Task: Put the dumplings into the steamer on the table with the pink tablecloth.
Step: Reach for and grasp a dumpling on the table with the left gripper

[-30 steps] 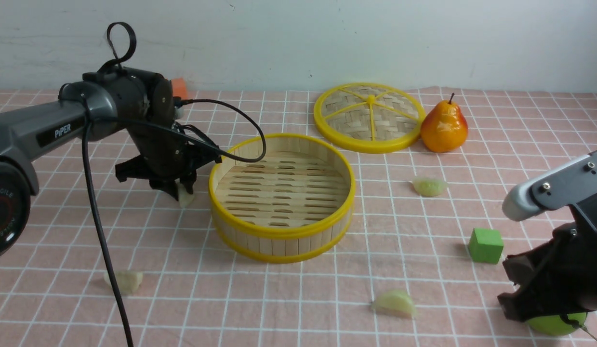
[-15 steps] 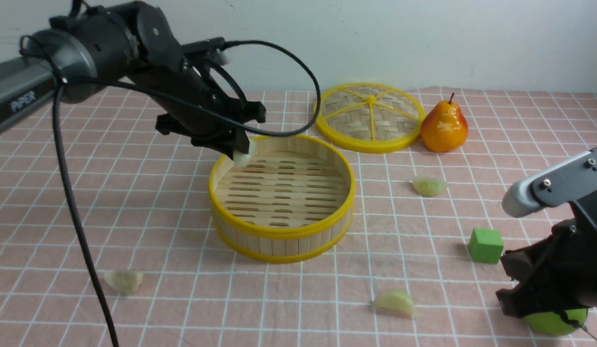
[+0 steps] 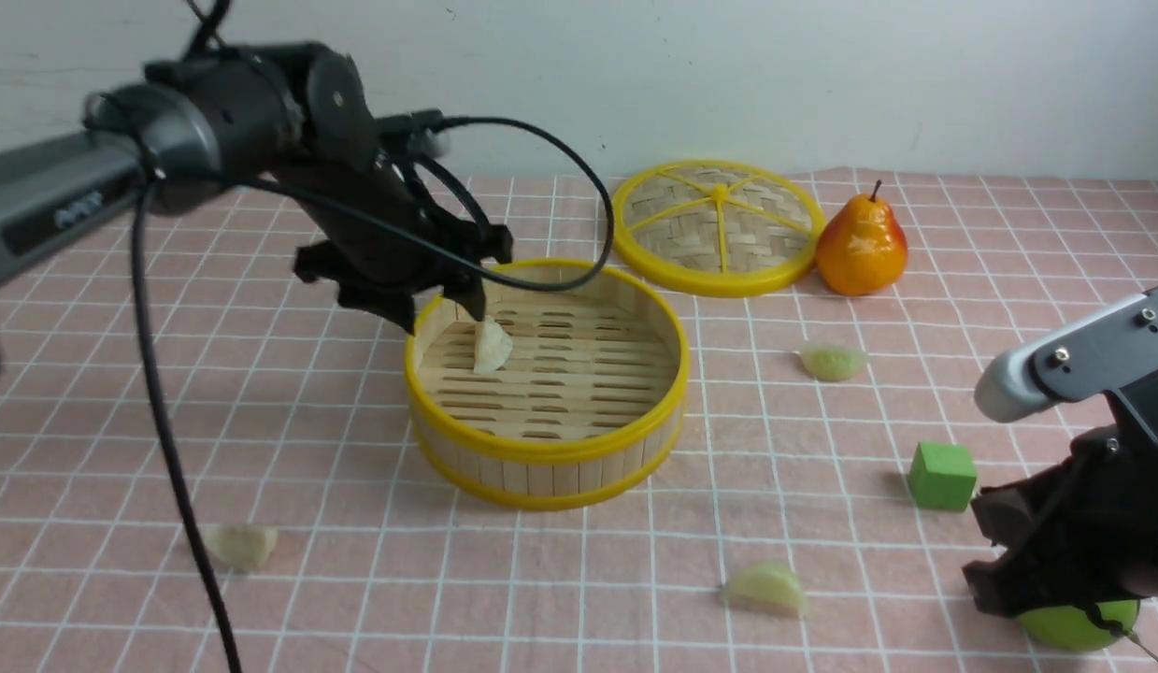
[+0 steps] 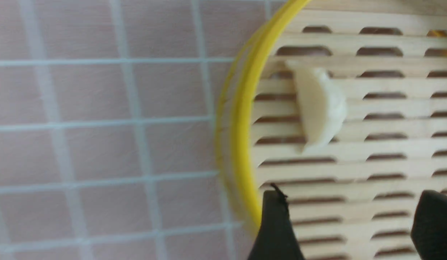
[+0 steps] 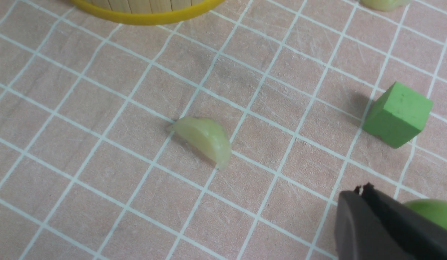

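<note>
Salmon-pink tablecloth (image 3: 354, 579) with thin white grid lines, slightly wrinkled, beneath everything. Near its middle: round bamboo-slat steamer (image 3: 541, 451) with yellow rims and a slotted wooden floor.

Left gripper (image 3: 440, 316): hangs over the steamer's left rim, jaws spread well apart, grips nothing. In the left wrist view, two dark fingers (image 4: 277, 227) wide apart above the slats. Just below them, inside the steamer near its left wall: pale cream pleated dumpling (image 3: 492, 346), clear of both fingers; cannot tell whether resting on the slats or just above.

Outside, on the cloth: second cream dumpling (image 3: 242, 545) at the front left, well apart from the steamer; pale green dumpling (image 3: 765, 587) in front of the steamer, toward the right; another green dumpling (image 3: 833, 362) off the steamer's right side.

Right gripper (image 3: 1046, 584): raised at the front right, above a shiny green ball (image 3: 1079, 628). Two dark fingers nearly closed together in its wrist view, no hold to be seen. Near it: small green cube (image 3: 942, 477).

Farther back: flat woven lid with yellow spokes (image 3: 719, 229), and just beside its right edge an orange-yellow pear (image 3: 862, 248).
</note>
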### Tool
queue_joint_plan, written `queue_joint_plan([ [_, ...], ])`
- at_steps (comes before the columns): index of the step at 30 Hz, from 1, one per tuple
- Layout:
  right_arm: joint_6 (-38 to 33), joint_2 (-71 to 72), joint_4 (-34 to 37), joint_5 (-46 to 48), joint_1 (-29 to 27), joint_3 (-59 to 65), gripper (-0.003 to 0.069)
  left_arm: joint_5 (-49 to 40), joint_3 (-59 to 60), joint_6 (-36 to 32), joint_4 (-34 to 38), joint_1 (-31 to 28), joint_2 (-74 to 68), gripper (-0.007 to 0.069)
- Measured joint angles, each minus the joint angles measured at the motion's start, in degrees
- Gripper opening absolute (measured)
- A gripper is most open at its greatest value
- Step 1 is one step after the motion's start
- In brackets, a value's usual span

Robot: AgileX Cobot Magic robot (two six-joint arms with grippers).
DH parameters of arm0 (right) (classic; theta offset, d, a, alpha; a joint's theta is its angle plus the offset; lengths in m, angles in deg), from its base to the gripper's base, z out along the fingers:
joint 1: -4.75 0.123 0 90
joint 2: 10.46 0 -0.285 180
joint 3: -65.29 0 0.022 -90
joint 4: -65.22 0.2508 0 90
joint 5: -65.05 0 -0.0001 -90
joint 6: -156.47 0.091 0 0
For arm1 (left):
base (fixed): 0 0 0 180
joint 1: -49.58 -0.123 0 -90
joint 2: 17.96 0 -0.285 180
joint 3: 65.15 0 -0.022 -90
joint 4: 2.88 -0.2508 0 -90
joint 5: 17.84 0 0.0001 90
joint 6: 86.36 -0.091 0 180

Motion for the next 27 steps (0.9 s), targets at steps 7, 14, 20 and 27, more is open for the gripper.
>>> queue_joint_plan([
  [7,0.0,0.0,0.1,0.1,0.0,0.0,0.0031,-2.3,20.5,11.9,-12.4,-3.5,17.7,0.0409],
  [14,0.0,0.0,1.8,-0.1,0.0,0.0,0.0031,19.8,45.3,29.1,-12.8,-3.7,21.1,0.0412],
  [20,0.0,0.0,3.0,-0.1,0.0,0.0,0.0035,24.4,47.2,39.0,-17.5,-3.7,16.2,0.0465],
  [27,0.1,0.0,4.8,-0.1,0.0,0.0,0.004,23.3,46.9,39.9,-17.6,-3.6,10.9,0.0398],
])
